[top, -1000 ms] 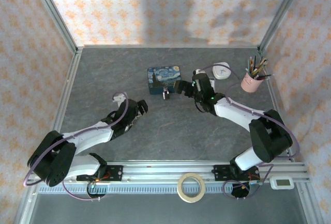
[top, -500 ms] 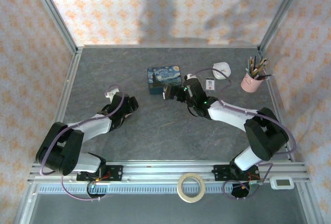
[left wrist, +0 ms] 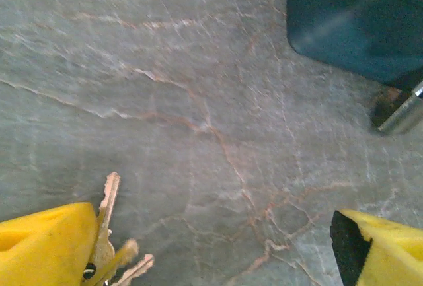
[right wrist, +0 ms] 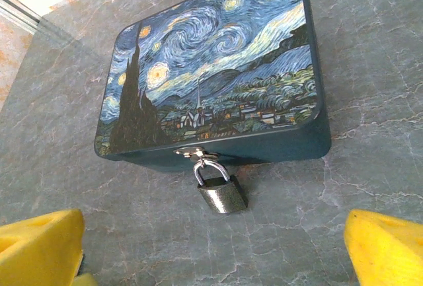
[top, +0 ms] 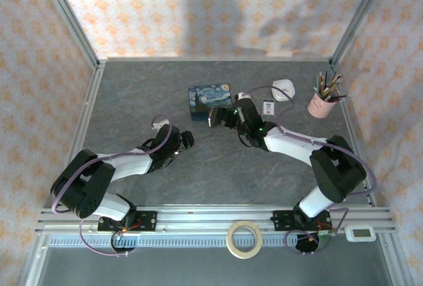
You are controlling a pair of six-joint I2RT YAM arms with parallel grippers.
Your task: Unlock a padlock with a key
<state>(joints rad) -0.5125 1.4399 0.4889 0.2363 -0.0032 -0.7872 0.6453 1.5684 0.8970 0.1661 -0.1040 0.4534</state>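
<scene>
The small grey padlock (right wrist: pixel 223 193) hangs by its shackle from the hasp of the blue starry-night box (right wrist: pixel 211 81) and rests on the table. My right gripper (right wrist: pixel 211 253) is open just in front of it, with the yellow fingertips (right wrist: pixel 39 246) wide to either side. In the top view that right gripper (top: pixel 219 115) sits at the box's (top: pixel 209 100) near edge. My left gripper (left wrist: pixel 211 250) is open low over the table. The key (left wrist: pixel 108 207), bunched with two more on a ring, lies against the inside of the left finger (left wrist: pixel 46 246). From above, the left gripper (top: pixel 187 141) is left of and nearer than the box.
A pink cup of pencils (top: pixel 323 103) stands at the back right, with a white object (top: pixel 283 90) and a small white tag (top: pixel 268 106) beside it. A tape roll (top: pixel 244 238) lies on the front rail. Metal frame posts border the grey table (top: pixel 132 94).
The right gripper has slid left to the padlock, uncovering the white tag. The left gripper drew back to the left, then came forward to the right toward the box.
</scene>
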